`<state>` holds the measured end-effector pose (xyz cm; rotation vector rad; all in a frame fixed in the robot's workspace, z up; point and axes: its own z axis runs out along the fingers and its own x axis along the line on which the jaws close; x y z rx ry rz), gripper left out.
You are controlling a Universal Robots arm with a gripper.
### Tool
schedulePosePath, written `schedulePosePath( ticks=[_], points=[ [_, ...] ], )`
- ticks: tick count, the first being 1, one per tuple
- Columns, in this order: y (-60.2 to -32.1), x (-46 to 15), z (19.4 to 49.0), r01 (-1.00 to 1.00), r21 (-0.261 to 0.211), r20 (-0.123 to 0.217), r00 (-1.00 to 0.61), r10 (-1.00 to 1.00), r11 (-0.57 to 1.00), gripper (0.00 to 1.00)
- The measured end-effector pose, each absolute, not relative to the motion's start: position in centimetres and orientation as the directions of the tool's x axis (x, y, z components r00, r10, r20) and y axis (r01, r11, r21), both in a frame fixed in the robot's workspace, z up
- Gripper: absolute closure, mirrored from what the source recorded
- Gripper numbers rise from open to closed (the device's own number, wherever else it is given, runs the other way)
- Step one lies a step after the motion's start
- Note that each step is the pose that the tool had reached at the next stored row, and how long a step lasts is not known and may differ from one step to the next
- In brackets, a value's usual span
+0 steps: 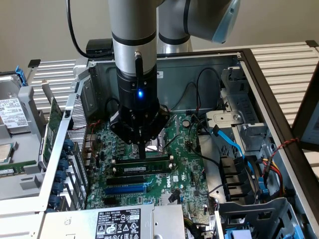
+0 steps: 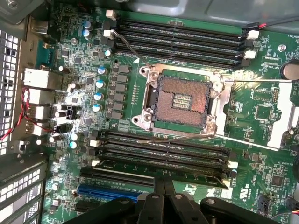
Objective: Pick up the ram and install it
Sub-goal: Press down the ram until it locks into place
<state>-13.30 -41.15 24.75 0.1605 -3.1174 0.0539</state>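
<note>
The ram stands on edge in one of the black memory slots in front of the CPU socket, its side with the white label facing the camera. My gripper hangs straight down over the motherboard with its fingers shut together and nothing between them. Their tip is right at the ram's top edge, near its middle; I cannot tell whether it touches. In the wrist view the shut fingers point at the lowest slot of the nearer bank, where the ram appears edge-on.
The open computer case has a metal wall behind. Black and blue cables and a drive cage lie at the exterior view's right. A blue expansion slot lies in front of the ram, and a power supply label nearer still.
</note>
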Motion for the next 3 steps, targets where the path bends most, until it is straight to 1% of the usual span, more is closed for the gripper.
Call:
schedulePosePath(
  ticks=[3],
  points=[
    [-41.15, -13.30, 24.75, -0.103, -0.034, 0.021, -0.995, -0.102, 0.994, 0.89]
  ],
)
